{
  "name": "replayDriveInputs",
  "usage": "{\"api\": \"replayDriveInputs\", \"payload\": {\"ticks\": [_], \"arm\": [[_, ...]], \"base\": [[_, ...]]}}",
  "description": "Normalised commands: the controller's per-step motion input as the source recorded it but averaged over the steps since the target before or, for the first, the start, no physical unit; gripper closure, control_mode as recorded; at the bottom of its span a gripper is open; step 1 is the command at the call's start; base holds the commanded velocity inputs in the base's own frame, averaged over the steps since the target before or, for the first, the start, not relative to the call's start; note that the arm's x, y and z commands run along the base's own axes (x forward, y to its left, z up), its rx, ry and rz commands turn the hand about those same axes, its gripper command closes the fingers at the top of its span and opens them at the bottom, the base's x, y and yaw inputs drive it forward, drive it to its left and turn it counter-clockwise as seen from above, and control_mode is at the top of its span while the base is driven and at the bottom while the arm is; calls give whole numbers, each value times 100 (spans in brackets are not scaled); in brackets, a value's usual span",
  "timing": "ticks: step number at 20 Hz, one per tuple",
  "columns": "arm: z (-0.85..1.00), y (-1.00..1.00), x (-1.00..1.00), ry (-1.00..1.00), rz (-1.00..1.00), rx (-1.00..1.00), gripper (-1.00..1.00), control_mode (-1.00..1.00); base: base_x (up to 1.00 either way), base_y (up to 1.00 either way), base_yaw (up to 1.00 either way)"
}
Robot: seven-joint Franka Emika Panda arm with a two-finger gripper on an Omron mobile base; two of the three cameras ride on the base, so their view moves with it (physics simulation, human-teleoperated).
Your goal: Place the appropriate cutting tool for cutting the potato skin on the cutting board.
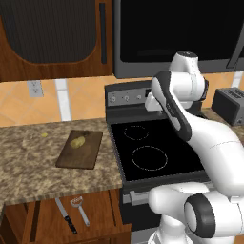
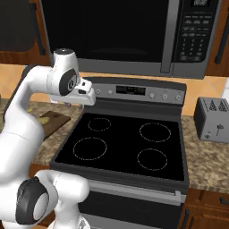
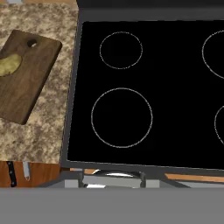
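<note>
- Black stove top (image 3: 144, 87) spreads over the centre and right of the hand view, four ring burners marked on it.
- Speckled granite counter (image 1: 28, 152) runs across the left of the left base view, its front edge just above the drawers.
- Cutting board (image 1: 80, 149) lies mid-left on the counter, near the stove's left edge, with the potato (image 1: 78, 141) on its far end.
- Toaster (image 2: 212, 118) stands at the right.
- Knife (image 1: 66, 215) and cutting tool (image 1: 80, 209) lie side by side at lower left, below the counter edge.
- Gripper: I cannot tell how the jaws stand.

A kitchen: stove (image 2: 125, 143), microwave (image 2: 120, 31), toaster (image 2: 214, 120), granite counter (image 1: 28, 157).
</note>
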Motion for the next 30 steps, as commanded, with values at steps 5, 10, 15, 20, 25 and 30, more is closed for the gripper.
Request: {"api": "replayDriveInputs", "payload": {"ticks": [5,10,15,20,25,30], "arm": [[-10,16,-51,0,10,-6,-100,-100],[-31,75,-83,0,10,0,-100,-100],[-48,99,-46,4,0,4,-100,-100],[-50,100,-17,5,-2,3,-100,-100],[-50,100,0,16,0,0,-100,-100],[-43,81,0,10,0,1,-100,-100]], "base": [[0,0,0],[0,0,0],[0,0,0],[0,0,0],[0,0,0],[0,0,0]]}}
